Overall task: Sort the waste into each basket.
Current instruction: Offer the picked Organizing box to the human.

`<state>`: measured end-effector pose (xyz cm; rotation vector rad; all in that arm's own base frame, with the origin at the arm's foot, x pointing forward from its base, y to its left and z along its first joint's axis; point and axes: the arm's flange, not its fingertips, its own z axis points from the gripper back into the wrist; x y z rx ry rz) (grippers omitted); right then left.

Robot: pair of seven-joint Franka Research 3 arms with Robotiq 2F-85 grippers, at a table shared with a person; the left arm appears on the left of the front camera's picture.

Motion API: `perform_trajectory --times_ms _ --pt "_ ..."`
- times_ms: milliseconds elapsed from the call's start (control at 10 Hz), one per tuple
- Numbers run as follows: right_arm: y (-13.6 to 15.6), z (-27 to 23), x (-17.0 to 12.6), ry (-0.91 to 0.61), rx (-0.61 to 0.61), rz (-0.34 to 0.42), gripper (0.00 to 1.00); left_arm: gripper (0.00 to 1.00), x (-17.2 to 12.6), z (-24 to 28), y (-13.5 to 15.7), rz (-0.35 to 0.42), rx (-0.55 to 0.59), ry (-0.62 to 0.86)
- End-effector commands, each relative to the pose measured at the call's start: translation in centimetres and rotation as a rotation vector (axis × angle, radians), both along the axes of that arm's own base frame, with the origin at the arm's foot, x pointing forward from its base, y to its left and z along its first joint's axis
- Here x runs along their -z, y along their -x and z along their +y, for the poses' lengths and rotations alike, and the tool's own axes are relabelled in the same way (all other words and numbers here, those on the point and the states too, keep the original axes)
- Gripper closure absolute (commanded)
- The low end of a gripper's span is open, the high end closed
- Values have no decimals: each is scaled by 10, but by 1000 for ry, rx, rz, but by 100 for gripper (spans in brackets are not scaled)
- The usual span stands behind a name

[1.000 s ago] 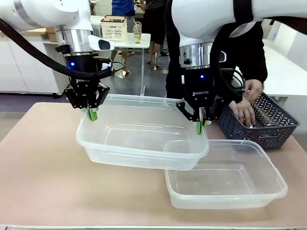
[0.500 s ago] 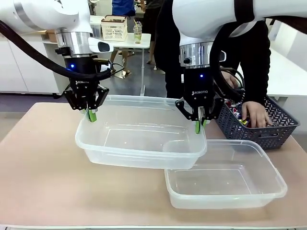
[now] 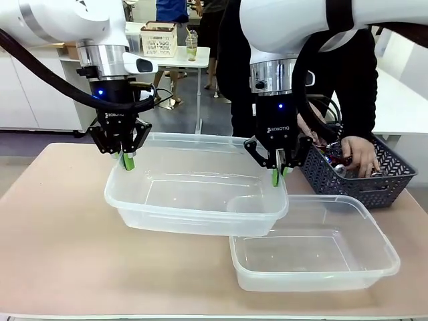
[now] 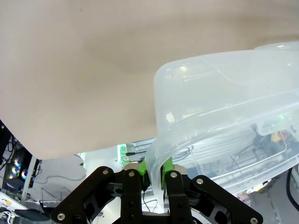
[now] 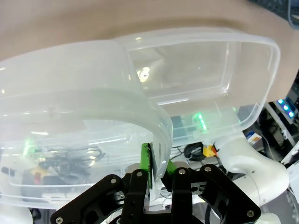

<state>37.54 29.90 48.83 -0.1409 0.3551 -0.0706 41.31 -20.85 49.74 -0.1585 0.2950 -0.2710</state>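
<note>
"ROBOTIQ" is showing in white on the right gripper [image 3: 277, 175], which is pinching the right rim of a clear plastic tub [image 3: 200, 200]; the left gripper [image 3: 127, 160] is pinching its left rim. The tub is overlapping a second clear tub [image 3: 374, 267]. The wrist views are showing green pads [image 5: 145, 163] clamping the rolled rim. Far right, a person's hand [image 3: 360, 155] is reaching into a dark lattice basket [image 3: 394, 184].

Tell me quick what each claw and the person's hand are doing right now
Left claw: shut on the raised clear tub's rim.
Right claw: shut on the same tub's opposite rim.
Person's hand: inside the dark basket; grip unclear.
</note>
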Motion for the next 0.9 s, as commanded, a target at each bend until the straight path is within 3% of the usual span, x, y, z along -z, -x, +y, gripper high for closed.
perform_trajectory --times_ms 0,800 --pt "1 -1 1 8 -3 6 94 94 -5 -2 1 -4 13 4" --pt "1 -1 1 8 -3 6 94 94 -5 -2 1 -4 13 4"
